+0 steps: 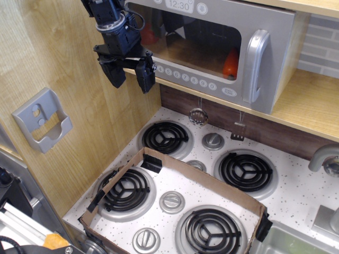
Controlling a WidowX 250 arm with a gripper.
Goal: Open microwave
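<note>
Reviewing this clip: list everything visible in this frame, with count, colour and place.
microwave: 1, silver-grey, shelf at top, door shut
orange item: 1, inside the microwave, kind unclear
burners: 4, black coils, speckled stovetop
knobs: 4, silver, between burners
cardboard frame: 1, brown, lying across stovetop
hanging utensils: 2, silver, under shelf
wall bracket: 1, grey, left wooden wall
faucet: 1, grey, right edge
gripper: 1, black, open, left of the microwave

the microwave (212,47) is seen shut on a wooden shelf (302,106), its silver handle (256,66) at the right and buttons (185,76) along the bottom. the gripper (128,75) is held with fingers apart before its lower left corner. below, a cardboard frame (212,185) is laid over the stove burners (165,137).
</note>
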